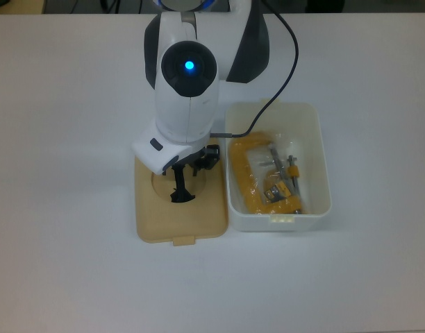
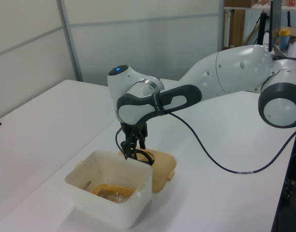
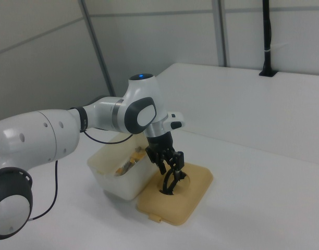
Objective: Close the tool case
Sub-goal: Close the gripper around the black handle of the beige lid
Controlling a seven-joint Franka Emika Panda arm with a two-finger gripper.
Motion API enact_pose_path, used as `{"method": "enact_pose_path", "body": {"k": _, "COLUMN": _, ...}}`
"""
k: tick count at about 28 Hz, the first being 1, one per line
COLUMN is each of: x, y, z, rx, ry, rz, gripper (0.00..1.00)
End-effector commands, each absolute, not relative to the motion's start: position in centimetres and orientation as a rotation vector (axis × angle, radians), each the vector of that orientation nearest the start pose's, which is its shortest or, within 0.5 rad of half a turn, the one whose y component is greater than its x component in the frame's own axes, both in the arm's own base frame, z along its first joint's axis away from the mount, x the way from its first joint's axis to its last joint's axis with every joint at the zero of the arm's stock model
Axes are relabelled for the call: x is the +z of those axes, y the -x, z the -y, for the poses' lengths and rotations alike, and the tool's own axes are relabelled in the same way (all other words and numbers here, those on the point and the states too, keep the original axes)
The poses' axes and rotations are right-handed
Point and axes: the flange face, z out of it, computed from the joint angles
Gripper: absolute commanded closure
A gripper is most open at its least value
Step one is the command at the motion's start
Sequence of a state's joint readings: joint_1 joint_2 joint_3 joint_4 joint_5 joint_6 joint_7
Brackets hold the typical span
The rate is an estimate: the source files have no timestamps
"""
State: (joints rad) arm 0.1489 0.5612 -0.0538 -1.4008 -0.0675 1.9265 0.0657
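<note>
The tool case is in two parts. Its white tub (image 1: 317, 149) stands on the top view's right with the top uncovered, holding a yellow clamp (image 1: 248, 182) in a clear bag. Its beige lid (image 1: 164, 218) lies flat on the table against the tub's left wall. The lid's black handle (image 1: 179, 189) stands up from the round recess. My gripper (image 3: 170, 165) hangs straight down over that recess, open, with its fingertips at the top of the handle (image 3: 171, 182). In the top view the arm hides most of the gripper. In the left view the gripper (image 2: 132, 149) sits just behind the tub (image 2: 109, 191).
A black cable (image 1: 285, 66) runs from the arm over the tub's back rim. The white table (image 1: 67, 208) spreads wide on every side of the case. In the left view, shelves with clutter (image 2: 283, 34) stand far behind the arm.
</note>
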Motion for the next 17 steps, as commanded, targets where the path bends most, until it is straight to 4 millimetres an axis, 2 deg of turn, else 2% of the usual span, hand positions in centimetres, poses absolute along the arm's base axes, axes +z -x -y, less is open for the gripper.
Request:
{"method": "enact_pose_path", "body": {"k": 1, "x": 37.7, "y": -70.5, "z": -7.1, "rx": 0.016, "ry": 3.253, "rz": 0.112, "gripper": 0.87}}
{"method": "enact_pose_path", "body": {"k": 5, "x": 37.9, "y": -70.6, "z": -6.9, "rx": 0.014, "ry": 3.252, "rz": 0.109, "gripper": 1.00}}
{"method": "enact_pose_path", "body": {"k": 11, "x": 38.6, "y": -70.6, "z": -6.5, "rx": 0.007, "ry": 3.253, "rz": 0.101, "gripper": 1.00}}
{"method": "enact_pose_path", "body": {"k": 17, "x": 40.6, "y": -70.5, "z": -5.4, "rx": -0.029, "ry": 3.254, "rz": 0.076, "gripper": 1.00}}
